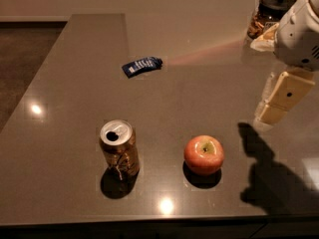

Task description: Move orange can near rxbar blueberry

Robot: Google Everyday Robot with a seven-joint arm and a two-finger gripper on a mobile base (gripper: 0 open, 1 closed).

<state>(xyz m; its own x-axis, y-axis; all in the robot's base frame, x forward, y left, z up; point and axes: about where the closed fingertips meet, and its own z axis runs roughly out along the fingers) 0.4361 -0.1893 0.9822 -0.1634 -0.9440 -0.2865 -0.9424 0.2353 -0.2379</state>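
Observation:
The orange can (118, 149) stands upright near the counter's front left, with its silver top opened. The rxbar blueberry (142, 66), a flat dark-blue wrapper with white lettering, lies farther back, well apart from the can. My gripper (277, 99) hangs above the counter at the right edge of the view, far to the right of both the can and the bar. It holds nothing that I can see.
A red-yellow apple (204, 154) sits to the right of the can. A glass jar with a black lid (269, 15) stands at the back right. The grey counter (75, 83) ends in a front edge just below the can and apple.

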